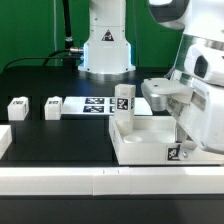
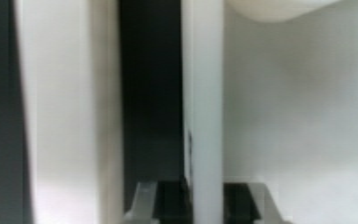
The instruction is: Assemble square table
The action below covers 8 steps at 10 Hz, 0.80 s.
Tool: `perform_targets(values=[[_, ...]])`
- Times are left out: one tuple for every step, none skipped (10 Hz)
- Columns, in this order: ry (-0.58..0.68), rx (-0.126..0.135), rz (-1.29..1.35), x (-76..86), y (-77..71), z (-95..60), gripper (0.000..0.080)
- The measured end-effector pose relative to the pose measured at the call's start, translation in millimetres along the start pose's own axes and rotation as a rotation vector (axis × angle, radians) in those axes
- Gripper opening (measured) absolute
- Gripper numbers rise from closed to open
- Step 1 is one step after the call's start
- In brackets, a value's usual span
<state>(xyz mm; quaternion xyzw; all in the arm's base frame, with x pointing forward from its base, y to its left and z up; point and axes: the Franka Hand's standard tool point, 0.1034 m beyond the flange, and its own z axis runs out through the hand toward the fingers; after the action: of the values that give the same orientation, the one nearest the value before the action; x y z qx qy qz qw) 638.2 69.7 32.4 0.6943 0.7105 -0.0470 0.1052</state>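
Note:
The square table's white slab [image 1: 150, 140] lies recessed side up at the exterior view's right, with a tag [image 1: 174, 152] on its front edge. One tagged white leg [image 1: 124, 101] stands upright in its far left corner. Two more legs [image 1: 17, 107] [image 1: 52, 107] rest on the black table to the left. My gripper [image 1: 181, 133] reaches down at the slab's front edge. In the wrist view the slab's thin upright wall [image 2: 202, 110] runs between my fingers [image 2: 160, 203], and the gripper [image 2: 202, 202] is shut on it.
The marker board [image 1: 95, 104] lies flat behind the slab, between the loose legs and the standing leg. A long white rail [image 1: 90, 181] borders the table's front edge, and a white block [image 1: 4, 140] sits at the left edge. The robot base [image 1: 106, 50] stands at the back.

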Motion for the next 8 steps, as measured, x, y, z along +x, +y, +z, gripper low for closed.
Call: perform_targets(values=[[-0.010,-0.002,-0.014,-0.7,4.4,-3.0,0.0060],[-0.016,-0.013,-0.012,-1.5,10.6,-8.5,0.0060],[-0.015,-0.020,0.012,-3.7,12.2,-13.3,0.0144],[-0.018,-0.019,0.035,-7.6,10.0,-15.4,0.0284],[-0.022,-0.018,0.044,-12.6,9.0,-16.3,0.0420],[-0.024,-0.023,0.095,-15.3,7.8,-20.1,0.0420],[-0.027,-0.028,0.135,-19.0,3.7,-25.6,0.0585],[-0.036,-0.035,0.138,-25.1,1.4,-32.9,0.0629]])
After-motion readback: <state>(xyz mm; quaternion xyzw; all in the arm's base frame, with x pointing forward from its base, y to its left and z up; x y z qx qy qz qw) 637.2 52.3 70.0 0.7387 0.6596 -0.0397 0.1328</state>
